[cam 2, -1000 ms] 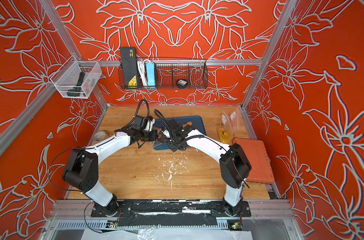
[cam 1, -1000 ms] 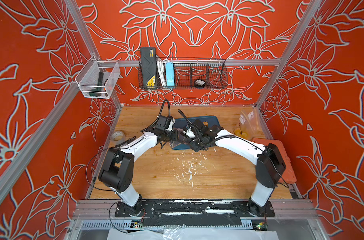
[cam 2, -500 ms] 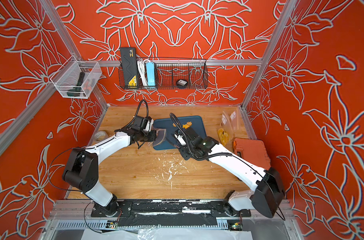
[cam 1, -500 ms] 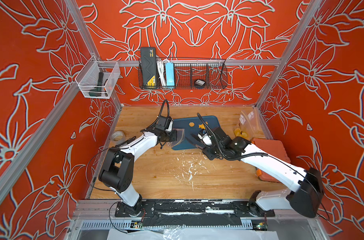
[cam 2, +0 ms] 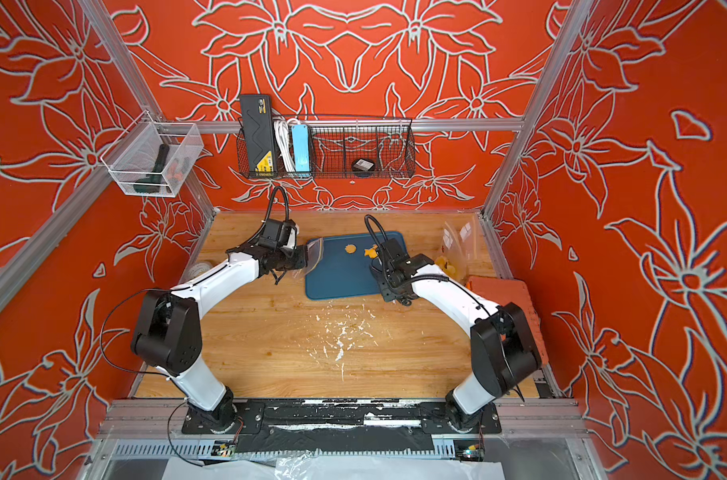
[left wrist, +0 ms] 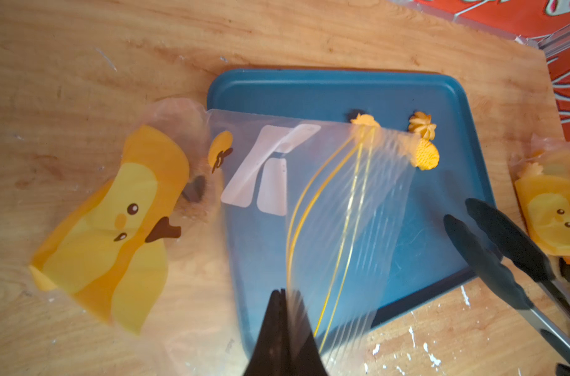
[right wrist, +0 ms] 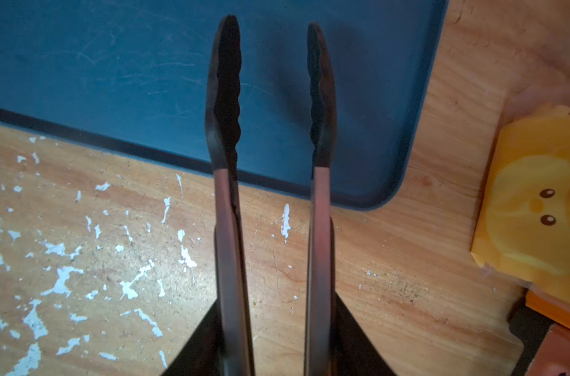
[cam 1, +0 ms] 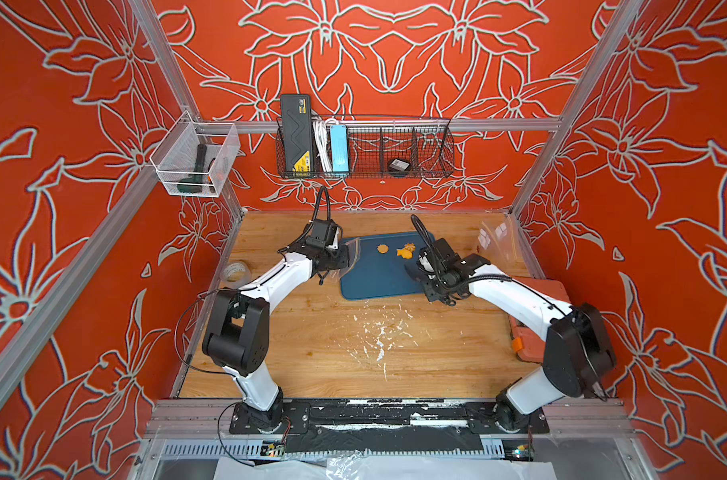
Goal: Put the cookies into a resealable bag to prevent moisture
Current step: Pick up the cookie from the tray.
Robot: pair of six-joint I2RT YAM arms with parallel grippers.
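**A:** What have the left fingers [left wrist: 282, 312] got?

**B:** They are pressed flat together on one edge of the clear resealable bag [left wrist: 326, 201], right by its yellow zip lines. The film spreads forward from the tips, and its far end is over the blue tray [left wrist: 309, 88]. The zip lines curve apart from each other.

**A:** And the yellow print [left wrist: 107, 234] off to the side of those fingers?

**B:** It is on clear film lying on the worktop [left wrist: 81, 65]. I cannot tell whether that is the lower part of the same bag. A small dark heart shape shows through the film next to it, too blurred to name.

**A:** The right fingers [cam 1: 428, 272]?

**B:** They are closed on the two arms of a pair of tongs [right wrist: 225, 97], one finger outside each arm. The black tong tips stand apart with nothing between them, out ahead of the fingers over a corner of the tray. Bare wood, flecked white, lies under the fingers themselves. Printed bags [right wrist: 531, 211] lie on the wood to one side of them.

**A:** Where are the cookies [left wrist: 425, 156]?

**B:** They are on the tray, just past the far edge of the bag held by the left fingers. Three show there, and one is partly behind the film. They are near the tong tips ahead of the right fingers, but not touching them.
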